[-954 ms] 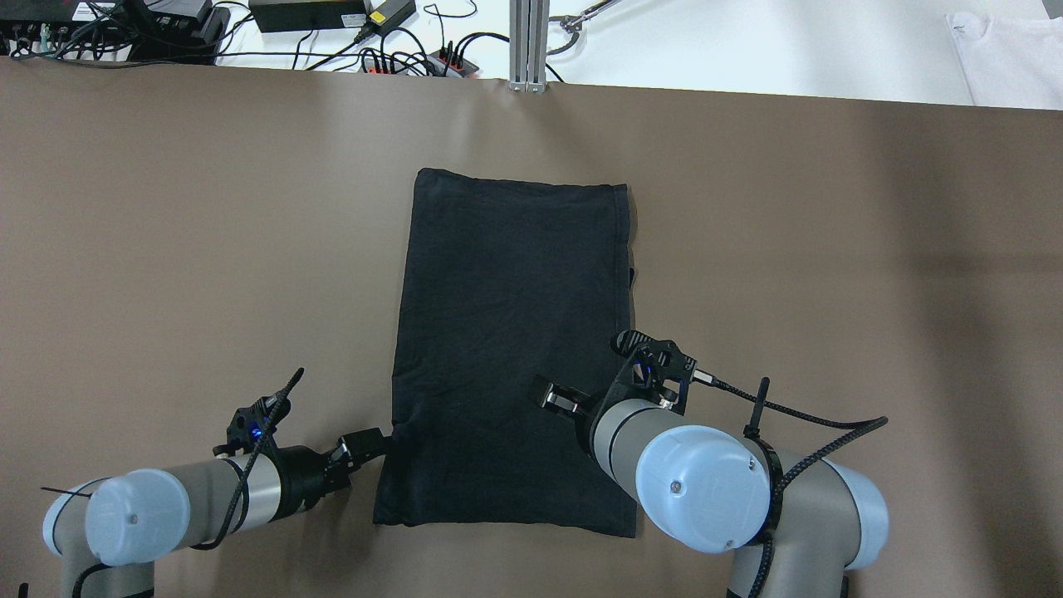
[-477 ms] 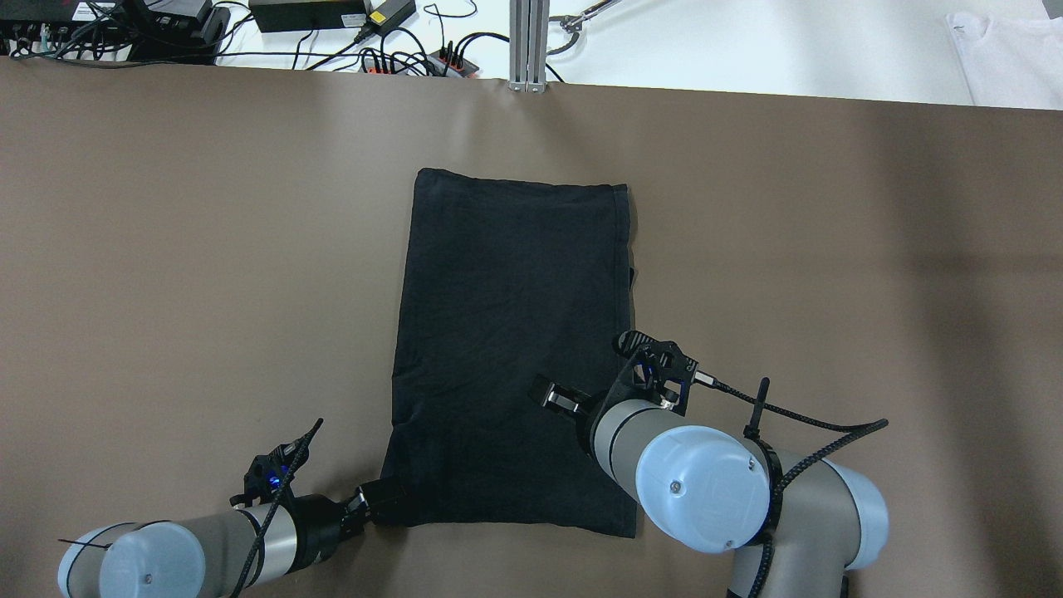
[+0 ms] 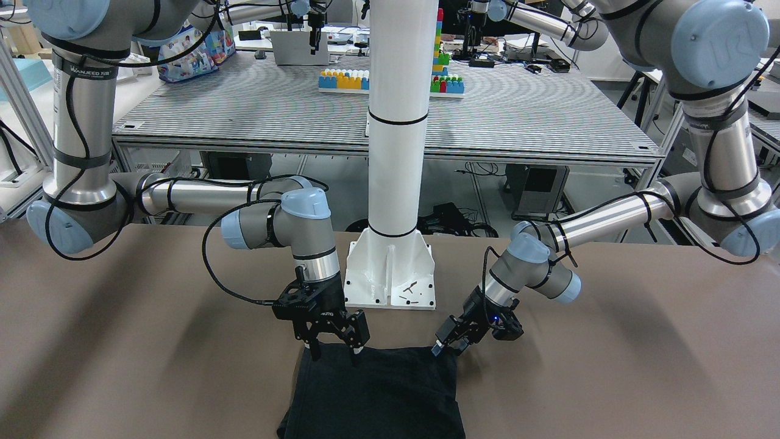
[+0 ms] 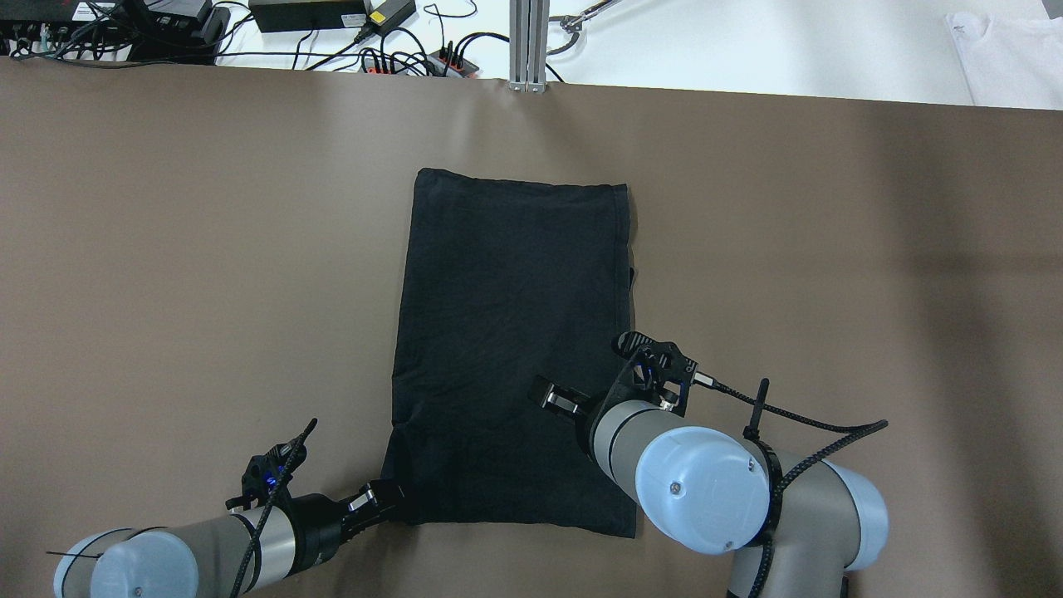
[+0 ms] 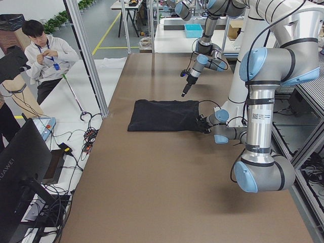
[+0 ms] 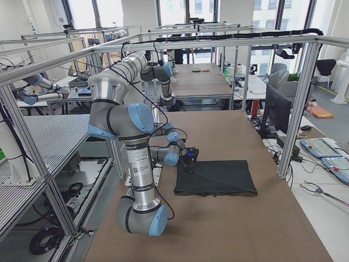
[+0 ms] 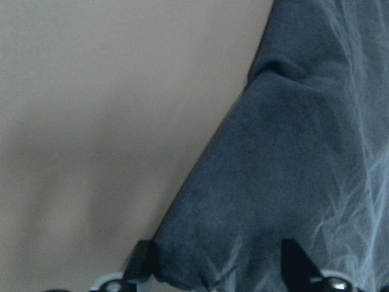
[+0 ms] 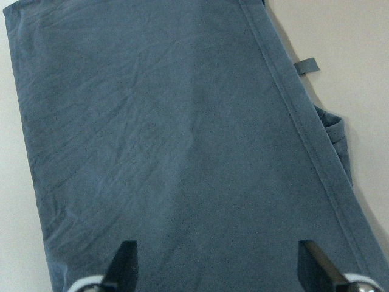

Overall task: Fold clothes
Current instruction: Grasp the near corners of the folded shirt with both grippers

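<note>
The black rectangular fabric garment lies flat in the centre of the overhead frame on the brown table, its long sides running up and down the picture. The change is on the left. A second ago the left hand sat partway up the garment's left edge, and it has since slid down to the lower-left corner. That corner no longer juts out square as it did and looks drawn in and slightly bunched. In the left wrist camera the fingers stand apart with the corner's tip between them, so I'd call the hand spread around the cloth and not yet nipping it. The right hand has not moved. It is spread wide over the lower-right part of the cloth with nothing in it. To my eye the left arm is lining up a corner grab for a fold toward the top edge, while the right has yet to reach its own corner.
</note>
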Available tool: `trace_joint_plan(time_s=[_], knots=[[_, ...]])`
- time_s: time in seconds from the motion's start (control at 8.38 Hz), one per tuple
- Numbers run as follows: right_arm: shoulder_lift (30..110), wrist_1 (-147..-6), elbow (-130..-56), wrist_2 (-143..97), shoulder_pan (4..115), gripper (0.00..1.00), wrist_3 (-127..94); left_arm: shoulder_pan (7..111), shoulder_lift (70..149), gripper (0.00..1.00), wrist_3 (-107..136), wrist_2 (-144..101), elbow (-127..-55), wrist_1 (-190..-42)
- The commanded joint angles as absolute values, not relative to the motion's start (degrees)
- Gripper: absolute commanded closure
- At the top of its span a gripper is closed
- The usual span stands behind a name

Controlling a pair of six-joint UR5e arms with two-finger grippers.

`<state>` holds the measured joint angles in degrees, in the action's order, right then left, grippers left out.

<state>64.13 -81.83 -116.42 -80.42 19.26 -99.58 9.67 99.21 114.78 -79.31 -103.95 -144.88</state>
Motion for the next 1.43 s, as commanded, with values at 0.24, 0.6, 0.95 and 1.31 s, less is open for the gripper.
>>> trace_joint_plan(time_s=[0.24, 0.6, 0.95, 1.31], knots=[[64.16, -81.91, -116.37, -80.42, 19.25, 0.07, -99.58, 9.58, 98.7, 0.64, 113.99, -78.05, -103.71, -144.4], [64.51, -81.91, -113.74, -80.33, 18.46, 0.1, -104.64, 9.49, 99.14, 1.0, 113.91, -78.05, -103.97, -144.4], [64.6, -82.0, -108.47, -80.51, 17.93, 0.08, -111.7, 9.41, 99.49, 1.0, 113.82, -77.96, -104.24, -142.4], [67.66, -81.91, -108.37, -80.68, 15.31, 0.08, -113.55, 9.4, 100.02, 1.0, 113.82, -77.96, -104.24, -141.68]])
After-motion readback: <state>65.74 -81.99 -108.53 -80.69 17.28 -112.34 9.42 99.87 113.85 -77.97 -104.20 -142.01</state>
